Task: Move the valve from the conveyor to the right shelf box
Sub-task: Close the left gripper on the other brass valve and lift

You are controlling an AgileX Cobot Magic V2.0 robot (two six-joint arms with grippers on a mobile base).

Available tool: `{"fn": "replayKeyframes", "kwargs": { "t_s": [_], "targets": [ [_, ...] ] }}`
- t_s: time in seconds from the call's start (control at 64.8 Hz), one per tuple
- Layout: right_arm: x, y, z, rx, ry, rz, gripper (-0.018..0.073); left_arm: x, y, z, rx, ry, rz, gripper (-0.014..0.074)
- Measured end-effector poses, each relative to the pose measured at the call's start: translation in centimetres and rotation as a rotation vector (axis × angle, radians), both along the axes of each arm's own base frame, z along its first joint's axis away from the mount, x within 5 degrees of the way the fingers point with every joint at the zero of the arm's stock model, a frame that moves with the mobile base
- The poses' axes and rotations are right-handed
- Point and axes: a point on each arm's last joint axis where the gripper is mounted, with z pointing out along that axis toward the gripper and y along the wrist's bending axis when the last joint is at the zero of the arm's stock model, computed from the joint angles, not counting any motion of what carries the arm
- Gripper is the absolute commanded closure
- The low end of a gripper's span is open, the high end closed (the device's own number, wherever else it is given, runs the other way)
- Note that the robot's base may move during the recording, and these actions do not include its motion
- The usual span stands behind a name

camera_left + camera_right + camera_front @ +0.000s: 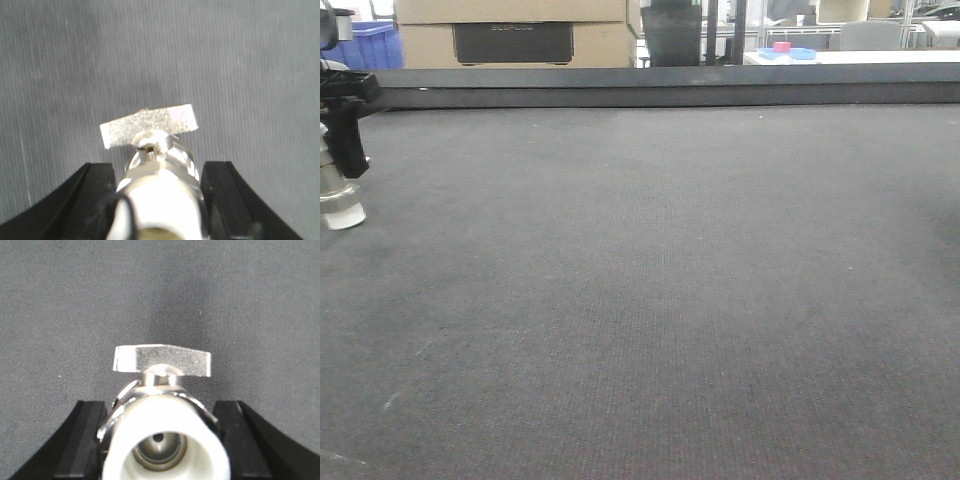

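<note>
The conveyor (pixel 670 300) filled most of the front view. It was a wide, flat belt of dark grey woven cloth. A low black rail (pixel 670 90) ran along its far edge, near the top of the frame. Behind the rail, at the upper left, stood a brown cardboard box (pixel 510 30) and a blue bin (pixel 370 45). At the far left edge of that view a black arm part (pixel 345 120) poked in. A silver piece (pixel 332 180) with a white cap (pixel 342 215) hung under it, low over the belt.

In the left wrist view, the left gripper (pixel 159 167) had its black fingers (pixel 85 200) closed in on a silver valve (pixel 160 190), one finger on each side. The valve sat at the bottom middle of the frame. Its flat grey handle (pixel 147 125) stuck out above it and tilted a little. The conveyor (pixel 225 60) lay behind it. I could not tell if the valve touched the belt.

In the right wrist view, the right gripper (pixel 160 405) held a white-ended valve (pixel 165 440) in the same way, with its black fingers (pixel 80 440) snug against both sides. The round white end faced the camera and had a hole in the middle. Its silver handle (pixel 162 360) lay level across the top. The conveyor (pixel 225 290) filled the rest of the frame.
</note>
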Motion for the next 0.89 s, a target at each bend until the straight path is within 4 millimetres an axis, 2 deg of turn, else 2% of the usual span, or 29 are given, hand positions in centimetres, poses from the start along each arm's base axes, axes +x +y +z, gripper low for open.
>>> {"fn": "replayKeyframes", "kwargs": {
  "t_s": [0.093, 0.216, 0.308, 0.524, 0.601, 0.725, 0.894],
  "targets": [
    [0.0, 0.0, -0.3, 0.0, 0.002, -0.001, 0.0718, -1.1, -0.1, 0.9, -0.004, 0.029, -0.001, 0.0708],
    [-0.2, 0.0, -1.1, 0.0, -0.008, -0.006, 0.0718, -3.3, -0.3, 3.0, 0.0, -0.02, 0.002, 0.0708],
    [-0.7, -0.1, -1.9, -0.001, -0.017, -0.011, 0.0718, -5.7, -0.6, 4.8, 0.005, -0.079, 0.0, 0.0708],
    [-2.0, -0.2, -3.0, -0.001, -0.07, -0.022, 0.0718, -10.5, -1.4, 6.4, 0.015, -0.173, -0.01, 0.0708],
    [-2.6, -0.2, -3.2, -0.001, -0.09, -0.025, 0.0718, -12.7, -1.7, 7.1, 0.019, -0.228, -0.013, 0.0708],
    [-3.5, -0.2, -2.9, 0.0, -0.116, -0.025, 0.0718, -15.7, -1.8, 8.3, 0.024, -0.336, -0.008, 0.0708],
    [-4.9, -0.3, -1.2, 0.003, -0.207, -0.027, 0.0718, -19.7, -2.0, 10.7, 0.036, -0.494, -0.004, 0.0708]
  ]
}}
